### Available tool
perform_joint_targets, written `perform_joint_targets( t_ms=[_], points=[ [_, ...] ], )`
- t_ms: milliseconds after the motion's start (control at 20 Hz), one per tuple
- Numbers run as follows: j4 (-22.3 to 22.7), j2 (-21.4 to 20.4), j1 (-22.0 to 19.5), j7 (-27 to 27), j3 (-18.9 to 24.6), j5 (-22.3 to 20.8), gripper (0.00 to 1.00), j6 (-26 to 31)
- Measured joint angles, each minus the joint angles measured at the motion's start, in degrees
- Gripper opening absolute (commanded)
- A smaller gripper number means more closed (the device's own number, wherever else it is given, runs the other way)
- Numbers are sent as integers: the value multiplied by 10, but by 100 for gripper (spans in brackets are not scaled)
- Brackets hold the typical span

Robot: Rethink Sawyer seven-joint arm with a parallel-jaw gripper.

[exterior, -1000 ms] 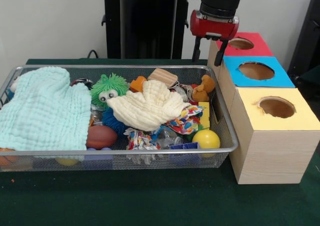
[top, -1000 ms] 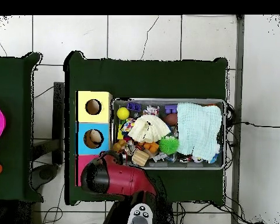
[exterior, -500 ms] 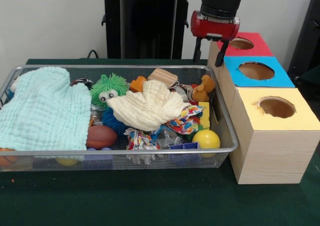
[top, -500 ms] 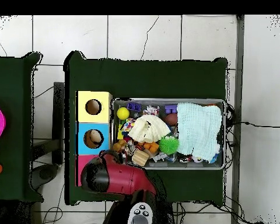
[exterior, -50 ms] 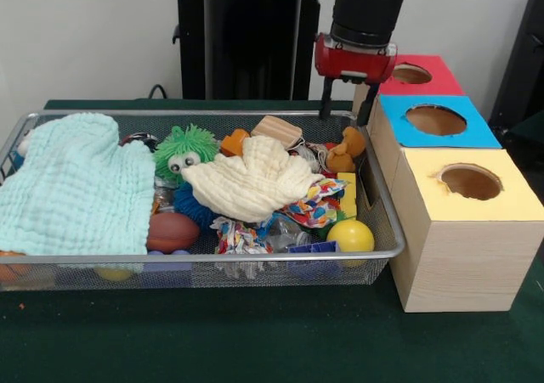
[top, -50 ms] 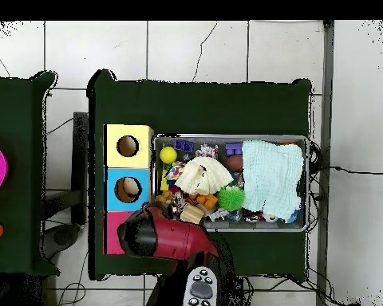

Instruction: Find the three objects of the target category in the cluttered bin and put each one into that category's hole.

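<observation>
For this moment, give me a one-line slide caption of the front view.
Open, empty gripper hangs above wire bin's far corner, beside red, blue and yellow hole boxes.

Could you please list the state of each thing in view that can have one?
Gripper: open, empty, above the bin's far corner.
Bin: full of clutter.
Mint cloth: spread over toys.
Cream cloth: crumpled on the pile.
Red box hole: open.
Blue box hole: something light inside.
Yellow box hole: open.

Robotics laboratory: dark green cloth-covered worktop [exterior, -50 ms: 255,332] on white tiled floor [top, -50 ms: 195,48], loose black cables [top, -50 ms: 350,170], red-and-black pedestal-mounted arm [top, -50 ms: 167,237].
</observation>
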Motion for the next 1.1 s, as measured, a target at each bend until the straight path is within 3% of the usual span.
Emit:
perform_joint_targets(
  t_ms=[500, 1100],
  points=[
    [-27, 47, -35, 0, 25, 0, 100, -63],
    [-41, 57, -35, 0, 35, 2, 100, -65]
  ],
)
